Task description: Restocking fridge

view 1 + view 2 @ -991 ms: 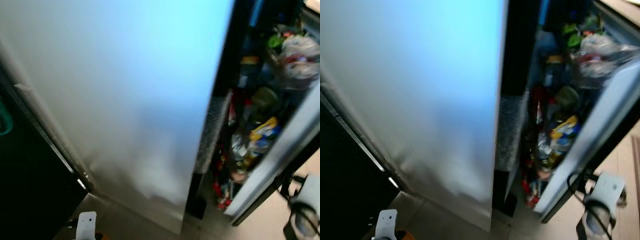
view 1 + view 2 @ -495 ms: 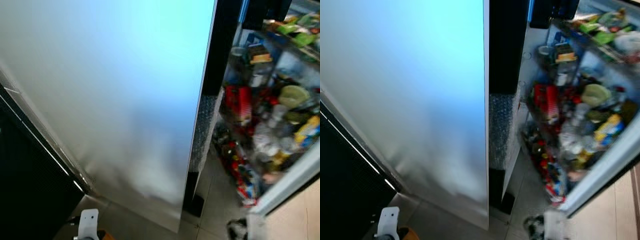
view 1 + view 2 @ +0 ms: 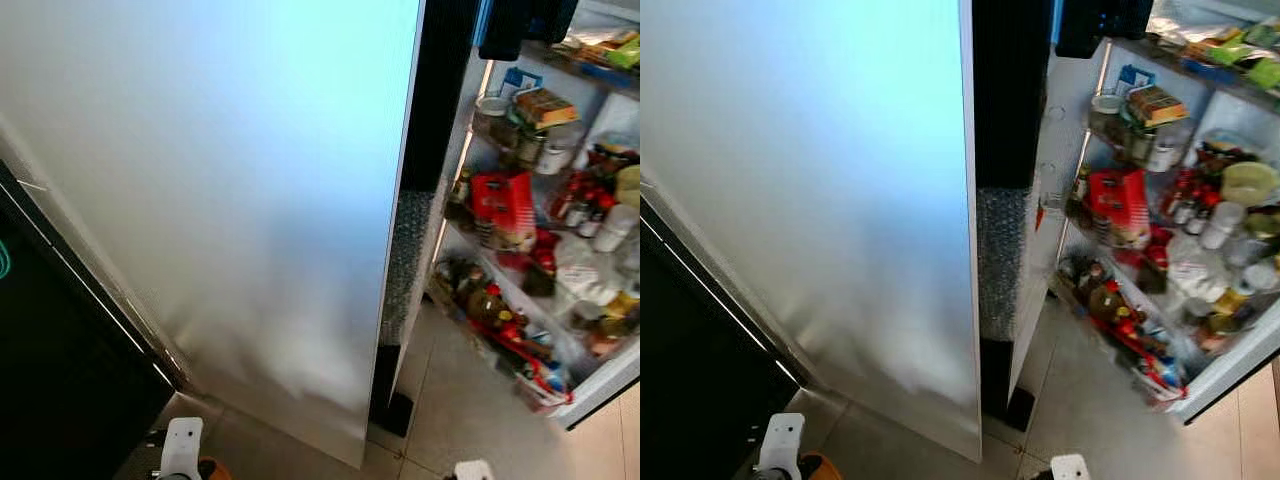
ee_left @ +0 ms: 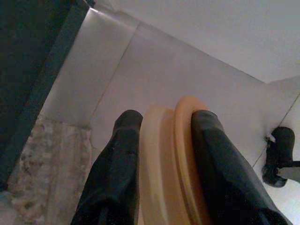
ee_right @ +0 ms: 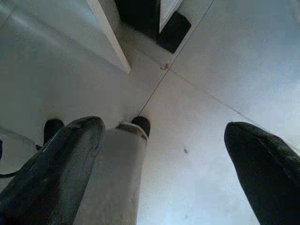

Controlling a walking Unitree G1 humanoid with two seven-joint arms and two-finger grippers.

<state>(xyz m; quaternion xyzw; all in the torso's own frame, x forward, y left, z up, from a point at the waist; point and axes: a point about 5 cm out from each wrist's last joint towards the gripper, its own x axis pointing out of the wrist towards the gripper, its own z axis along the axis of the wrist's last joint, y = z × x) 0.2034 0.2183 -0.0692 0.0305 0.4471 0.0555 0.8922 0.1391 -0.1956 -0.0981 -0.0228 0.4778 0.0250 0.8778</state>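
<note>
Dropping the food is the big worry here. The left gripper (image 4: 161, 140) hangs well above the floor (image 5: 225, 61), and its two black fingers (image 4: 117, 173) squeeze a round, flat thing (image 4: 168, 159) from both sides. It is pale yellow with an orange edge, a bit like a small wheel of cheese or a lid, but I cannot tell which. It looks smooth and hard, and it stands on its edge between the fingers, so it could slide out and roll away if the arm swings fast.

The fridge (image 3: 1080, 140) is open on the right. Its shelves are stuffed with jars, bottles and a red bag (image 3: 1118, 205). I think bumping these is the next danger. A push could knock a bottle off the shelf. Finding a free spot may be hard too, since little room can be seen.

The big silver door (image 3: 230, 200) stands right in front, between the left arm and the shelves. The arm may hit its edge on the way over.

The right gripper (image 5: 164, 154) points down at the floor with its fingers spread wide and nothing in them.
</note>
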